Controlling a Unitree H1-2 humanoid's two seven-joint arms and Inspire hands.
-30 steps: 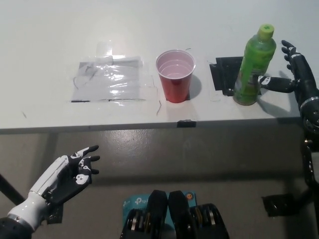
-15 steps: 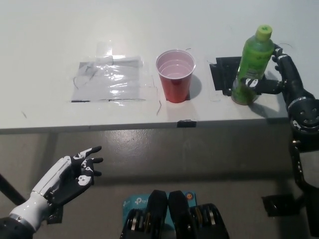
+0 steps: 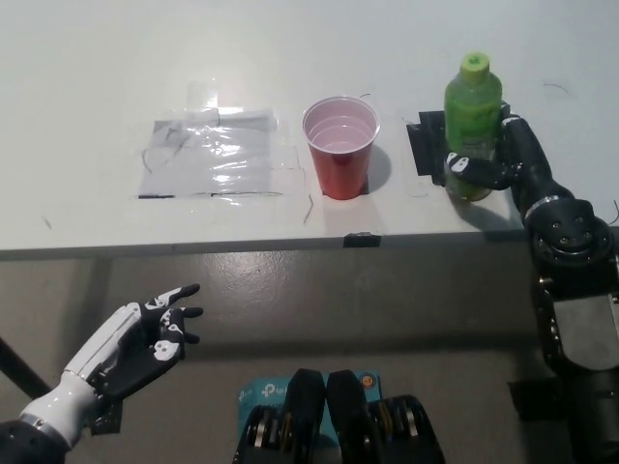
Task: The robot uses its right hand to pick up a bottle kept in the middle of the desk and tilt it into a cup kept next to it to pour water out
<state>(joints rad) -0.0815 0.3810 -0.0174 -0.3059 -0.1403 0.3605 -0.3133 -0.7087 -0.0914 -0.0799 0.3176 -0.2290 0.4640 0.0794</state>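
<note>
The white left hand (image 3: 145, 340) is hanging below the white desk (image 3: 97, 87) edge at lower left, palm up, fingers spread and holding nothing. The red plastic cup (image 3: 340, 147) is standing upright mid-desk. Just right of it, the black right hand (image 3: 498, 159) is wrapping around the upright green plastic bottle (image 3: 472, 124) over a black tape patch (image 3: 428, 143).

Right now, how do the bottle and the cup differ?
The green bottle is capped and taller; the red cup is open-topped and shorter. The black right hand wraps the bottle's lower part; nothing touches the cup. Both stand upright on the white desk.
</note>
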